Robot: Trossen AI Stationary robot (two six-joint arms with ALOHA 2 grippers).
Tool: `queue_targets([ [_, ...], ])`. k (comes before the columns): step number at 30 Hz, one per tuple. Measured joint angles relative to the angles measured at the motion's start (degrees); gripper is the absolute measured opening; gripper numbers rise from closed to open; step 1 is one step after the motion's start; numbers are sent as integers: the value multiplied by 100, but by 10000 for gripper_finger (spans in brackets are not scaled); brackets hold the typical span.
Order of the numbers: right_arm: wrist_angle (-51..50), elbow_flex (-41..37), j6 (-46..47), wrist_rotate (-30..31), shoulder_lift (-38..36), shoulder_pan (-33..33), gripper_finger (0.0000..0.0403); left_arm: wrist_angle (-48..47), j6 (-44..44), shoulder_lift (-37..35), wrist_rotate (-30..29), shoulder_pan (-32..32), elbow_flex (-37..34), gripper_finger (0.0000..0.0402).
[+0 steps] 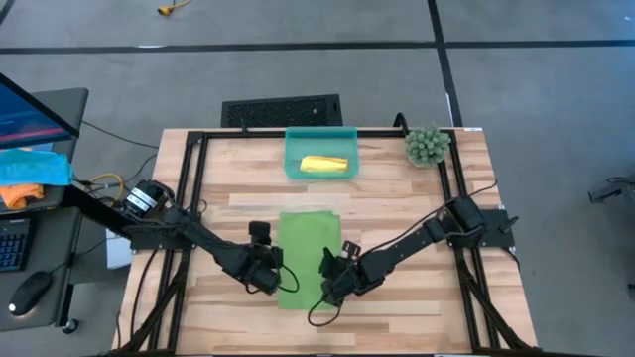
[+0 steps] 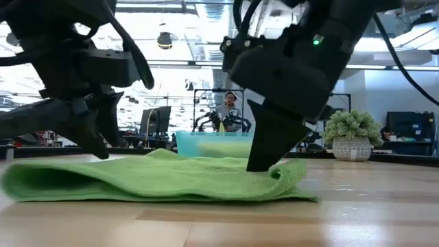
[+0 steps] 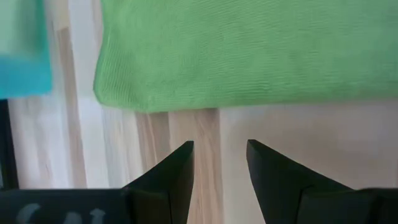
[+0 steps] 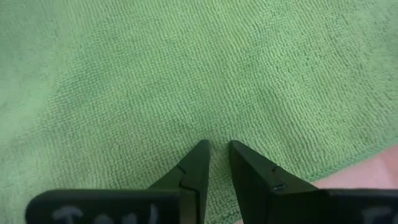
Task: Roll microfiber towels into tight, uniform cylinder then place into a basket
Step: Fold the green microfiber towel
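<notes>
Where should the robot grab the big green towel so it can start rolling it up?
Probably the near short edge of the green towel, coming from above. It lies flat and folded lengthwise, pointing toward the basket, so that end can roll forward. The right pincer already rests on the cloth there; the left pincer hovers open beside the towel's left edge.

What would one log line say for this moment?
yellow towel: rolled, in basket | green towel: flat on table | right pincer: on it | left pincer: open beside

A robotics lab is showing here: a person (image 2: 228,104) is sitting at 12 o'clock beyond the wooden table (image 1: 397,213), monitors (image 2: 159,121) are standing on desks, and a keyboard (image 1: 12,243) and mouse (image 1: 30,292) are lying at 9 o'clock.
</notes>
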Motion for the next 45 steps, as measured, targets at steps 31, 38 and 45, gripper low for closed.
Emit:
queue_targets([
  [31,-398,234,-1950,1792,-954,1373,90,1546,356,-380,-58,-1555,453,141],
  [38,-1,234,-2314,1892,-942,1668,90,2205,482,-294,-85,-1708,523,141],
  [45,112,234,-2699,1117,-940,1495,114,2406,549,107,427,-1708,518,141],
])
